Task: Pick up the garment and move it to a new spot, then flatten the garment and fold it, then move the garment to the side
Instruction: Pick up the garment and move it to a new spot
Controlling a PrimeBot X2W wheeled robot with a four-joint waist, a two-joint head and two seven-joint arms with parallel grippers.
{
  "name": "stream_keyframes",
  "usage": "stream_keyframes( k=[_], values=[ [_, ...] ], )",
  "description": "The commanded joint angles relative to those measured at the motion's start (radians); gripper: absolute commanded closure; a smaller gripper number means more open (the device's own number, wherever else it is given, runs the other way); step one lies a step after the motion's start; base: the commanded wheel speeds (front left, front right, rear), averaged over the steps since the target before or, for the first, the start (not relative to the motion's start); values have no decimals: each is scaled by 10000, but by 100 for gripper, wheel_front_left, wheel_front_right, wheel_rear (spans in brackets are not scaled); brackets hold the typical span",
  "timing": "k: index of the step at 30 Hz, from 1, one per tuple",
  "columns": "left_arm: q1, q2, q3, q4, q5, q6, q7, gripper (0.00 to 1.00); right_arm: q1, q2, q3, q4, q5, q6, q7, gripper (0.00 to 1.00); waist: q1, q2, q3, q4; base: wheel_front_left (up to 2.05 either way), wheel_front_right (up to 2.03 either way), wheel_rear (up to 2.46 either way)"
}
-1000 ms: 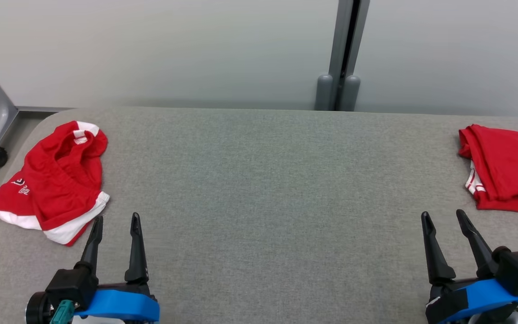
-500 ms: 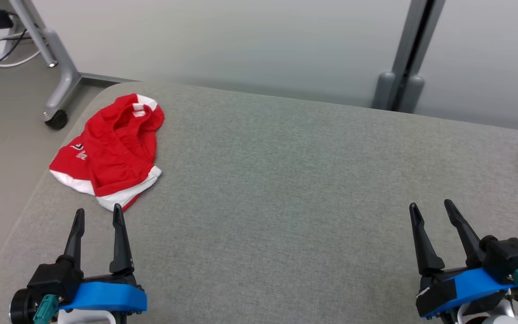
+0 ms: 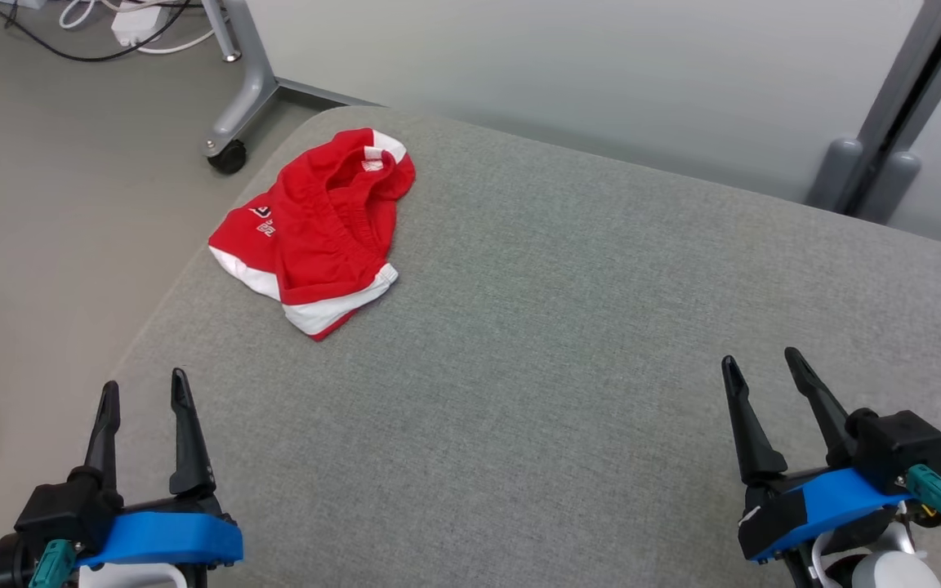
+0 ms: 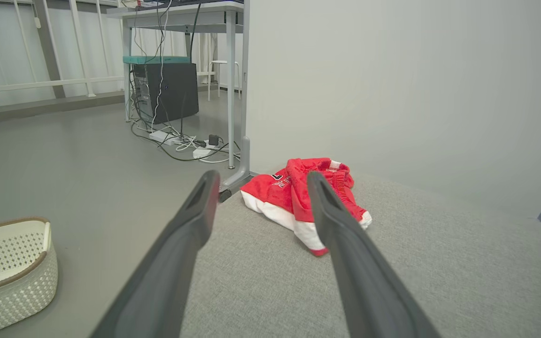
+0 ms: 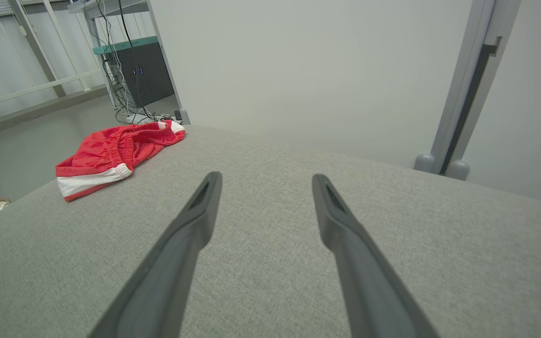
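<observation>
Red garment (image 3: 315, 229), likely shorts, crumpled on worktop (image 3: 568, 367) at 11 o'clock. Left wrist view adds white basket (image 4: 7, 267) on floor, 8 o'clock. Left gripper (image 3: 144, 380), right gripper (image 3: 760, 357) spread wide, empty, touching nothing.

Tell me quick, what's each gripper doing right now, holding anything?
Left gripper: open, holding nothing, short of the red garment.
Right gripper: open, holding nothing.

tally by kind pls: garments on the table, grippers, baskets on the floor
Red garments: 2, one crumpled and one folded on the grey table
Grippers: 2, left gripper and right gripper, both open, holding nothing
White basket: 1, on the floor
Total: 5
</observation>
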Motion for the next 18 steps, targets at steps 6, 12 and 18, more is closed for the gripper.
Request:
stream_keyframes(
  k=[6, 12, 18],
  values=[
    [85, 38, 140, -88, -22, 38, -22, 0, -192, -4, 102, 217, 53, 2, -62, 0, -1, 0, 103, 346, 0, 0, 0],
    [13, 84, 211, -81, -34, 62, -22, 0, -283, -6, 181, 344, 70, 2, -98, 0, -1, 0, 109, 158, 0, 0, 0],
    [-815, 411, 293, -6, -5, -69, -23, 0, -339, -7, 33, 187, -97, 2, -41, 0, -1, 0, 305, -294, 0, 0, 0]
  ],
)
